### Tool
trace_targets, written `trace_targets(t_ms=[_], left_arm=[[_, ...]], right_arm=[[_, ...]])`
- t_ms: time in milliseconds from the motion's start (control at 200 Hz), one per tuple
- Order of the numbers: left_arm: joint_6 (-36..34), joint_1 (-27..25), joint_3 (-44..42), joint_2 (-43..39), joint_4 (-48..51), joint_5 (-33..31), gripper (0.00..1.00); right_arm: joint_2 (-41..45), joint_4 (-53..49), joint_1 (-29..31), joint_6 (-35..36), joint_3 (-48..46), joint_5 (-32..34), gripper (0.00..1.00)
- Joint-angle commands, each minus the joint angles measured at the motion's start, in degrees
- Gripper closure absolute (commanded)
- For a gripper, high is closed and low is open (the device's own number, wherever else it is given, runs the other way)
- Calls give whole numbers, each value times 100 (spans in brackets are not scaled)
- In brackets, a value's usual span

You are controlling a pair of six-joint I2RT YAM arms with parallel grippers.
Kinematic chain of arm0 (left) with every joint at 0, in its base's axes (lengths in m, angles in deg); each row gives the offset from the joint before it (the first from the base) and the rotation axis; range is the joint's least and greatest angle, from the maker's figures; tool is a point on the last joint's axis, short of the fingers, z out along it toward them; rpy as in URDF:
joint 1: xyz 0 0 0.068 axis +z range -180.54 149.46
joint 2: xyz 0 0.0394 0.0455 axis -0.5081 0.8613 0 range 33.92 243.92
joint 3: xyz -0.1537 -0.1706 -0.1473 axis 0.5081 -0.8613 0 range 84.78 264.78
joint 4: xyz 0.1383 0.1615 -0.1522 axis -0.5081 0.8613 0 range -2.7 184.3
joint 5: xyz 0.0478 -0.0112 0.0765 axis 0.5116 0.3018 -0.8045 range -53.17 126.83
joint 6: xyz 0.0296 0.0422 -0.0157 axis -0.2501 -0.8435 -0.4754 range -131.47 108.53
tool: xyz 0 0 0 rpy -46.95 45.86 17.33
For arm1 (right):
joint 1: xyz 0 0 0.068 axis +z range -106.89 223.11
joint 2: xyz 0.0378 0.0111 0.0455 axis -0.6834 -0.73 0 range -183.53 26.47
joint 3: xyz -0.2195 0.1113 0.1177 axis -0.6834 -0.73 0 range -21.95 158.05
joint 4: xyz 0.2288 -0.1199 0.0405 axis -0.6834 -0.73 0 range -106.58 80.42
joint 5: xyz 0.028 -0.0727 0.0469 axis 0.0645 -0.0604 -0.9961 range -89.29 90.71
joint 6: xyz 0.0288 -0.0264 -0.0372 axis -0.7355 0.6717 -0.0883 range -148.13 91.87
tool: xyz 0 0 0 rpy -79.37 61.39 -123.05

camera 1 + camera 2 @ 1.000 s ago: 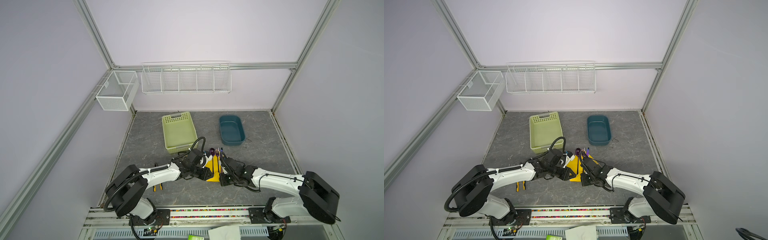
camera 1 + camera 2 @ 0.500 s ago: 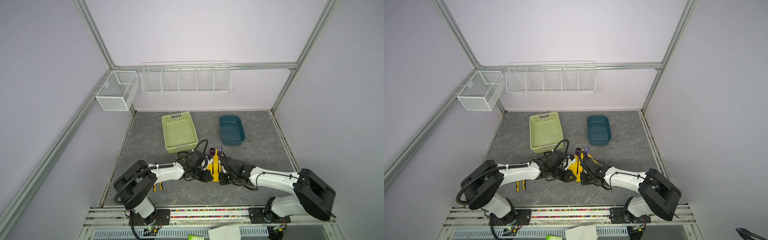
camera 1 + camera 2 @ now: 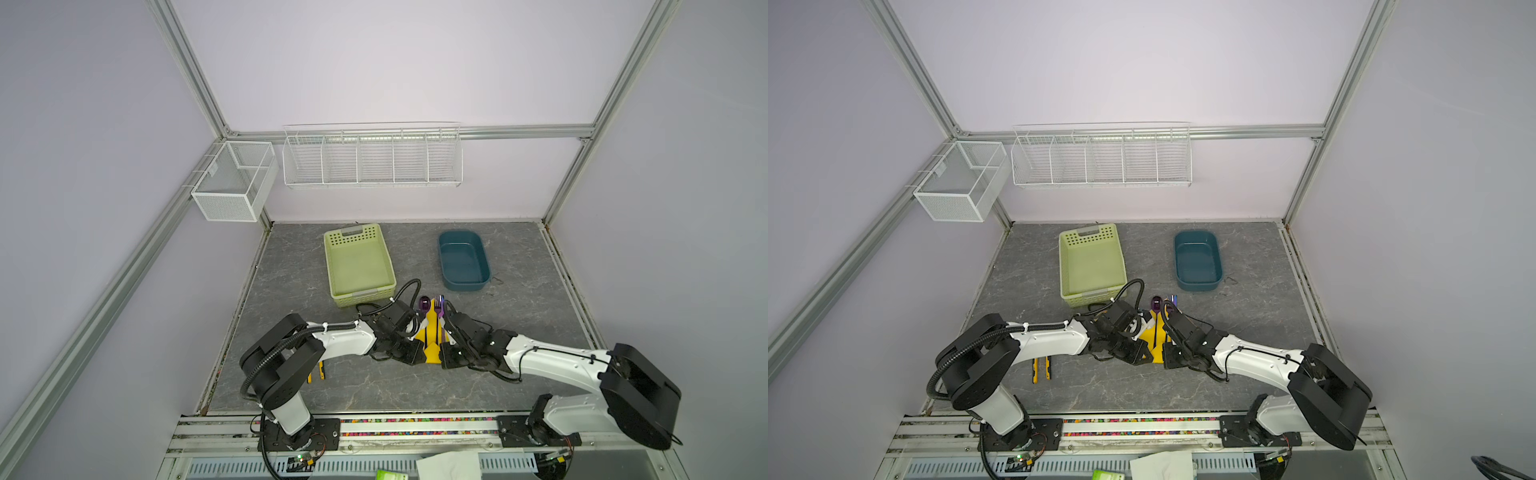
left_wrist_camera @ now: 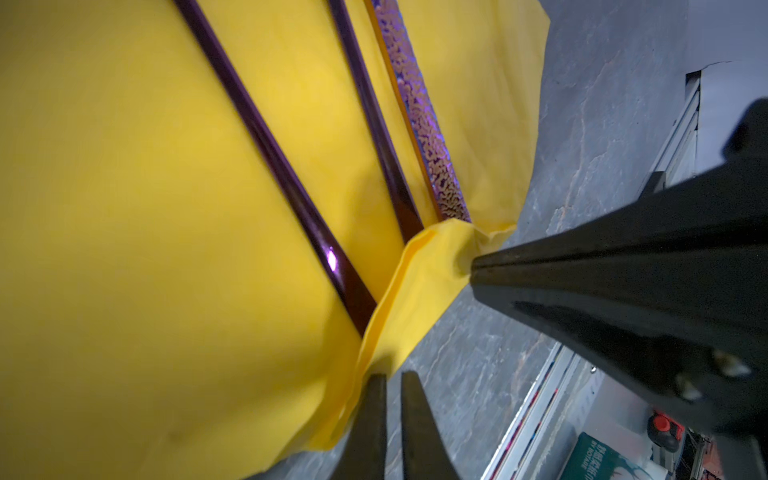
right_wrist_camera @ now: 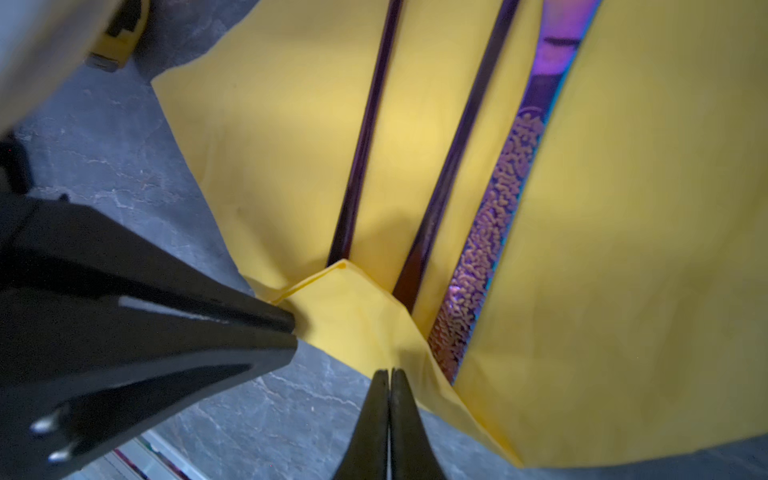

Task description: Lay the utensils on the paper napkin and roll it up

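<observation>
Yellow paper napkin [image 3: 432, 332] pinched by both closed tools; utensils [image 4: 270, 145] lie lengthwise, heads toward the back.

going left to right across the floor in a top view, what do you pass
pliers → green basket → yellow napkin with the utensils on it → blue tub

Both arms reach low and inward from their near bases, wrists nearly meeting at mid-scene, the left gripper [image 3: 409, 353] with its jaws drawn almost together, a thin gap showing in the left wrist view, and the right gripper [image 3: 441, 356] with its jaws pressed fully together.
</observation>
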Motion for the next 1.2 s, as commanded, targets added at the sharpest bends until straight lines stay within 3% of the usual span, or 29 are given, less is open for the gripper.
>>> trace_targets(t_ms=[0,775,1195], left_arm=[[37,-28,74,16,82,-107,89],[120,-33,101,82,135,-185,90],[85,-30,219,-75,184,-158,90]], right_arm=[[238,-369,-73,-174,-234,164,91],[464,-365,-200,-58,-341,169,91],[-7,-232,-279,-58,-350,138,92]])
